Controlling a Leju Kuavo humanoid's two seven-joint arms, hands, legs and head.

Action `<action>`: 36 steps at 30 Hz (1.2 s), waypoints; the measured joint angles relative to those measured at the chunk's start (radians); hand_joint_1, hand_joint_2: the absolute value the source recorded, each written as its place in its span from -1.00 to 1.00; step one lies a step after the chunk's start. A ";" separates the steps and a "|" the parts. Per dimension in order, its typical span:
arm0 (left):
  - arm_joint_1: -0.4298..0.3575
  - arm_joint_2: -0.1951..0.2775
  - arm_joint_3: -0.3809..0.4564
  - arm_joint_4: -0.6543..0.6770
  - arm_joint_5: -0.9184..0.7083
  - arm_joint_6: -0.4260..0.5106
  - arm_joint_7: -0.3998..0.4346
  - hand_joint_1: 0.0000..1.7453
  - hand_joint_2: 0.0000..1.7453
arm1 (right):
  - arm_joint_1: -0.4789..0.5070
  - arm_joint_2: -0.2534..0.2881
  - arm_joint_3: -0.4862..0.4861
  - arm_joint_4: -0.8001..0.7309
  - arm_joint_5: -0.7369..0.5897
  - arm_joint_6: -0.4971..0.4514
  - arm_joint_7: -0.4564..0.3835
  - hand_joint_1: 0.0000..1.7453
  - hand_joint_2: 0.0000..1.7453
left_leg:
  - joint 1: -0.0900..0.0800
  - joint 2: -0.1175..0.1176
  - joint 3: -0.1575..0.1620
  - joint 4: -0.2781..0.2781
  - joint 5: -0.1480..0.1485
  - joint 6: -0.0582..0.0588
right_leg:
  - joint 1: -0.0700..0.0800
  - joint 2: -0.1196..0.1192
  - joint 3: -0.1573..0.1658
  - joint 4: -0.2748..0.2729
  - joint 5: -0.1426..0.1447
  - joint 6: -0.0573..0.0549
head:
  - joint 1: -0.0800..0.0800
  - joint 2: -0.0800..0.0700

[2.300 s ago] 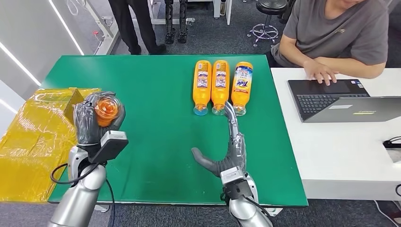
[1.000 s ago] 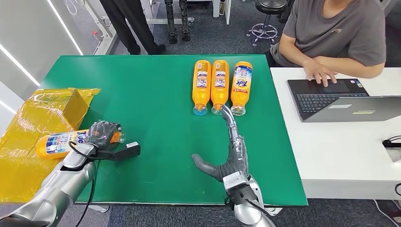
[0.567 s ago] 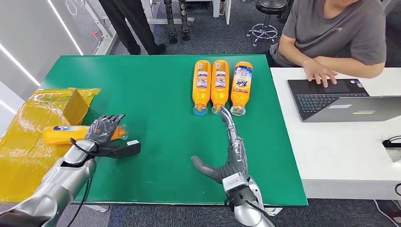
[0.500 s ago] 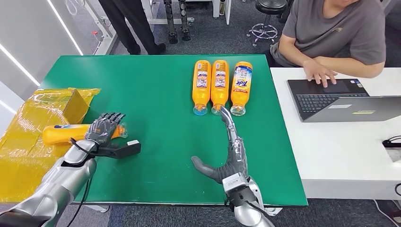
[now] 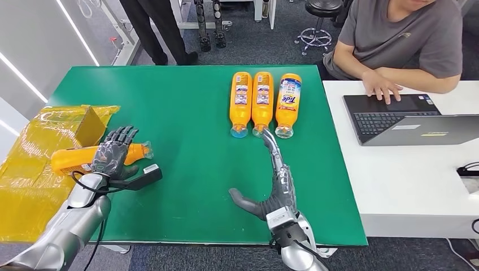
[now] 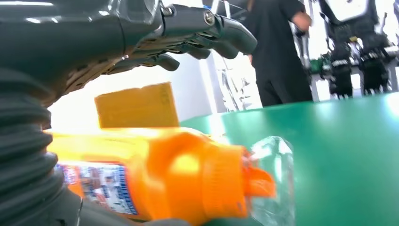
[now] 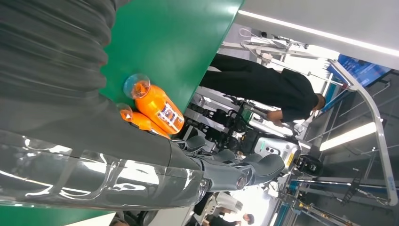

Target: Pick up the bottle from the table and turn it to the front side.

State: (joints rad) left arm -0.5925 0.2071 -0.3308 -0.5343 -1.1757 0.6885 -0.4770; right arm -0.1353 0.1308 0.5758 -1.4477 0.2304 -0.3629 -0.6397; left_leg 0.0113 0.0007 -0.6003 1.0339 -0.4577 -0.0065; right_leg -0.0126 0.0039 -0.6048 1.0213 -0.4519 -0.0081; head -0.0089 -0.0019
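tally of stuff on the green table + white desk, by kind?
Bottles: 4, three in a row, one by the left hand
Yellow bag: 1
Yellow box: 1
Laptops: 1
Total: 7

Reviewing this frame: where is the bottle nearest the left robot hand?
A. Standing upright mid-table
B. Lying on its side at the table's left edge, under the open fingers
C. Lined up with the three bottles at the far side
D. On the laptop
B: the bottle lies on its side by the yellow bag, with the left robot hand over it, fingers spread, not gripping.
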 joint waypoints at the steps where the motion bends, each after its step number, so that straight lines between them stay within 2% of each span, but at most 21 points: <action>1: 0.025 0.001 0.031 -0.040 0.018 0.004 -0.031 -1.00 1.00 | 0.001 0.000 0.000 0.000 0.000 0.000 0.000 -1.00 1.00 | 0.000 0.000 0.000 0.000 0.000 0.000 | 0.000 0.000 0.000 0.000 0.000 0.000 | 0.000 0.000; 5: 0.113 -0.009 0.184 -0.202 0.066 0.008 -0.152 -1.00 1.00 | 0.005 0.000 -0.003 0.000 0.000 -0.002 0.000 -1.00 1.00 | 0.000 0.000 0.000 0.000 0.000 0.000 | 0.000 0.001 0.000 0.000 0.000 0.000 | 0.000 0.000; 9: 0.155 -0.014 0.273 -0.289 0.072 0.008 -0.168 -1.00 1.00 | 0.006 0.000 -0.004 0.000 0.000 -0.002 0.000 -1.00 1.00 | 0.000 0.000 0.000 0.000 0.000 0.000 | 0.000 0.000 0.000 0.000 0.000 0.000 | 0.000 0.000; 14: 0.185 -0.021 0.323 -0.352 0.103 0.008 -0.187 -1.00 1.00 | 0.007 0.001 -0.005 0.000 0.000 -0.002 0.000 -1.00 1.00 | 0.000 0.000 0.000 0.000 0.000 0.000 | 0.000 0.000 0.000 0.000 0.000 0.000 | 0.000 0.000; 16: 0.216 -0.027 0.340 -0.418 0.219 0.008 -0.206 -1.00 1.00 | 0.008 0.003 -0.005 0.000 0.000 -0.002 0.000 -1.00 1.00 | 0.000 0.001 0.000 0.000 0.000 0.000 | 0.000 0.001 0.000 0.000 0.000 0.000 | 0.000 0.000; 18: 0.259 -0.037 0.349 -0.529 0.415 0.009 -0.215 -1.00 1.00 | 0.008 0.005 -0.005 0.000 0.000 -0.004 0.001 -1.00 1.00 | 0.000 0.001 0.000 0.000 0.000 0.000 | 0.000 0.001 0.000 0.000 0.000 0.000 | 0.000 0.000; 22: 0.318 -0.056 0.341 -0.769 0.805 0.009 -0.219 -1.00 1.00 | 0.008 0.008 -0.005 0.002 -0.008 -0.014 0.002 -1.00 1.00 | 0.000 -0.001 -0.001 0.000 0.000 0.000 | 0.000 -0.001 -0.001 -0.001 -0.001 0.000 | 0.000 0.000; 25: 0.319 -0.079 0.294 -0.886 1.025 -0.022 -0.224 -1.00 1.00 | 0.008 0.010 -0.005 0.004 -0.015 -0.023 0.000 -1.00 1.00 | 0.000 -0.002 -0.001 0.000 0.000 0.000 | 0.000 -0.003 0.000 -0.001 -0.001 0.001 | 0.000 0.000; 31: 0.285 -0.189 0.172 -0.980 1.155 -0.130 -0.225 -1.00 1.00 | 0.009 0.011 0.000 0.000 -0.012 -0.063 -0.006 -1.00 1.00 | 0.000 -0.003 0.000 0.001 0.000 0.000 | 0.000 -0.003 0.001 -0.002 0.001 0.001 | 0.000 0.000; 36: 0.288 -0.328 0.109 -1.043 1.237 -0.200 -0.225 -1.00 1.00 | 0.019 0.011 0.002 -0.025 -0.010 -0.091 -0.007 -1.00 1.00 | 0.000 -0.003 -0.001 0.001 0.000 0.001 | 0.000 -0.003 0.001 -0.002 0.001 0.001 | 0.000 0.000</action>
State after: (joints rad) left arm -0.3043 -0.1207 -0.2219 -1.5774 0.0613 0.4883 -0.7015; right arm -0.1158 0.1415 0.5778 -1.4725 0.2203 -0.4536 -0.6471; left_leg 0.0108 -0.0018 -0.6011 1.0350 -0.4579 -0.0059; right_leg -0.0131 0.0012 -0.6038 1.0195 -0.4506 -0.0068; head -0.0088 -0.0019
